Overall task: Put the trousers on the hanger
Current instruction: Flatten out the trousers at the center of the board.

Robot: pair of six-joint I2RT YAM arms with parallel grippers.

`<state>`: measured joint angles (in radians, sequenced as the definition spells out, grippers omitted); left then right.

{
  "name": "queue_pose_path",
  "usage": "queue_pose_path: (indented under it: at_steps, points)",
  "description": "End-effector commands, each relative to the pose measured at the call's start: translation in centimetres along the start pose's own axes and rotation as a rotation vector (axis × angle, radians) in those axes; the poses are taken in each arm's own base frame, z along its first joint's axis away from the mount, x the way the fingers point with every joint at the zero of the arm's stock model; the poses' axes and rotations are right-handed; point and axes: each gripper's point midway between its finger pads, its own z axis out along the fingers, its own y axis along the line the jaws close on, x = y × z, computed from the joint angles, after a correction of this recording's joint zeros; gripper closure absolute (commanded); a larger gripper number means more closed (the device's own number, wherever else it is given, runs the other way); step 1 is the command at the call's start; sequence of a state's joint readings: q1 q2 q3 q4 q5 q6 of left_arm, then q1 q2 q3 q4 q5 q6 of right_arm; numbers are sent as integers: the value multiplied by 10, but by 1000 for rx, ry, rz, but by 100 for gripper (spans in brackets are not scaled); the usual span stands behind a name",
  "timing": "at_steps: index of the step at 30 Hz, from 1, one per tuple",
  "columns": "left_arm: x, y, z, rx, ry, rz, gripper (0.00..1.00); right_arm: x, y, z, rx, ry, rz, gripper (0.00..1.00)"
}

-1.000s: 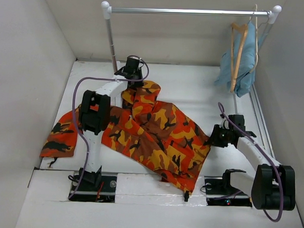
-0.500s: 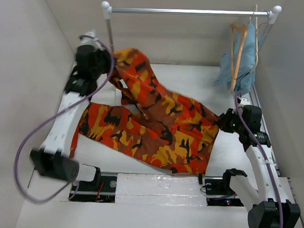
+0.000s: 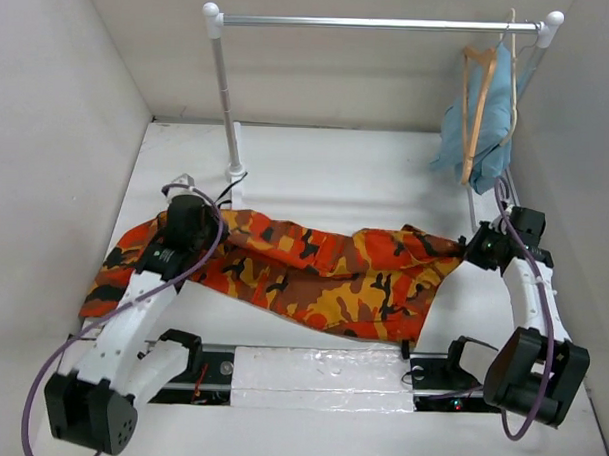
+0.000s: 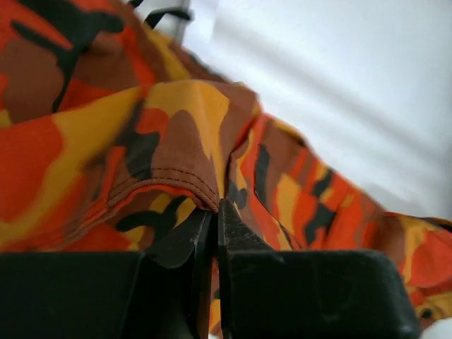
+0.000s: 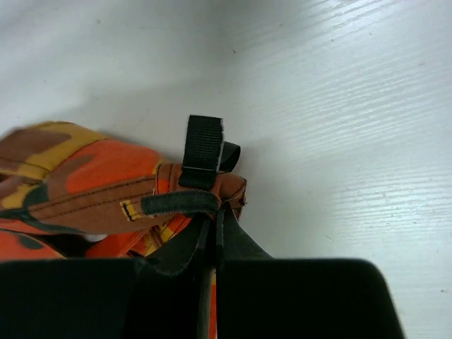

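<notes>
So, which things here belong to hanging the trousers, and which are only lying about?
For the job: bright orange camouflage cloth trousers; light tan wooden triangular hanger; left claw and right claw, both shut on the trousers.
Just there: plain light blue garment; silver metal rail.

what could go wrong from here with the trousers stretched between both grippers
Both grips are shallow: the left gripper pinches only a hem fold of the trousers, the right gripper only a seamed corner, so lifting might pull the cloth free. The hanger hangs right against the blue garment, so threading the trousers through may snag it.
</notes>
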<state>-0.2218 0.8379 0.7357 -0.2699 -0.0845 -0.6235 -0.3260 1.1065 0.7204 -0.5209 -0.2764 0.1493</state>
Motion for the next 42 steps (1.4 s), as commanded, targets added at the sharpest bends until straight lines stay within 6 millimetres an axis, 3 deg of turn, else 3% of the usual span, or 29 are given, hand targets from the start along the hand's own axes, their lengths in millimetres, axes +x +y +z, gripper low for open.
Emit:
queue_pose_path:
  at_steps: [1, 3, 4, 7, 11, 13, 14, 15, 16, 17, 18, 20, 22, 23, 24, 25, 26, 28, 29, 30, 32, 33, 34, 35, 37, 38, 39, 40, 42]
  points:
    - [-34, -14, -7, -7, -112, -40, 100, -54, -6, -21, 33, -154, -31, 100]
    - [-56, -11, -3, -79, -166, -9, 100, -59, -4, -26, 34, -164, -37, 100]
    - [-76, -21, -11, -81, -203, -5, 100, -55, -4, -27, 37, -152, -32, 100]
    - [-103, -30, -12, -92, -269, 20, 100, -54, -8, -26, 53, -201, -23, 100]
    - [-116, -52, 12, -40, -286, 11, 100, -62, -24, -11, 96, -196, 33, 100]
    - [-140, -73, 17, -3, -332, -13, 100, -58, -33, 3, 127, -131, 48, 100]
    - [-139, -75, 35, -21, -316, -1, 100, -64, -33, 5, 125, -132, 56, 100]
    - [-154, -86, 37, -15, -343, -5, 100, -68, -34, 6, 121, -135, 65, 91]
    - [-155, -84, 47, -43, -336, 3, 100, -72, -34, 6, 120, -143, 62, 91]
    - [-147, -78, 71, -94, -294, 37, 92, -75, -25, 5, 71, -145, 48, 43]
    - [-154, -86, 76, -87, -292, 58, 84, -77, -19, 3, 57, -148, 28, 34]
    - [-129, -80, 100, -109, -184, 131, 64, -72, -10, -11, 33, -142, -26, 24]
    - [-111, -68, 103, -127, -131, 143, 63, -56, 0, -21, -8, -125, -78, 24]
    - [-109, -70, 92, -96, -138, 135, 58, -49, 2, -27, -17, -128, -91, 26]
    - [-91, -58, 91, -99, -110, 132, 53, -38, 13, -36, -45, -150, -134, 30]
    - [-89, -57, 85, -81, -121, 126, 48, -28, 18, -39, -65, -148, -162, 47]
    - [-94, -57, 69, -65, -153, 118, 35, -17, 30, -40, -119, -140, -188, 59]
    - [-78, -36, 60, -121, -128, 112, 29, 20, 63, -39, -260, -86, -281, 95]
    - [-82, -28, 49, -142, -152, 99, 27, 36, 79, -38, -328, -50, -321, 99]
    - [-73, -12, 48, -176, -136, 65, 27, 65, 111, -39, -436, 20, -428, 100]
    - [-69, 17, 40, -217, -115, -16, 27, 92, 138, -39, -487, 69, -511, 100]
    - [-54, 37, 40, -261, -74, -53, 27, 103, 154, -42, -521, 81, -562, 98]
    - [-50, 46, 39, -276, -67, -119, 27, 130, 174, -46, -541, 118, -655, 83]
    - [-52, 58, 35, -279, -65, -175, 27, 135, 190, -53, -557, 120, -701, 68]
    - [-33, 65, 37, -252, -25, -197, 28, 163, 206, -52, -565, 195, -815, 36]
    - [-7, 72, 37, -260, 45, -228, 29, 191, 226, -62, -613, 256, -927, 30]
    - [-7, 72, 37, -260, 46, -228, 29, 192, 226, -62, -612, 258, -923, 29]
    - [5, 75, 38, -267, 81, -256, 30, 216, 229, -59, -609, 314, -985, 28]
    - [34, 89, 40, -293, 139, -279, 30, 233, 239, -56, -630, 328, -1023, 28]
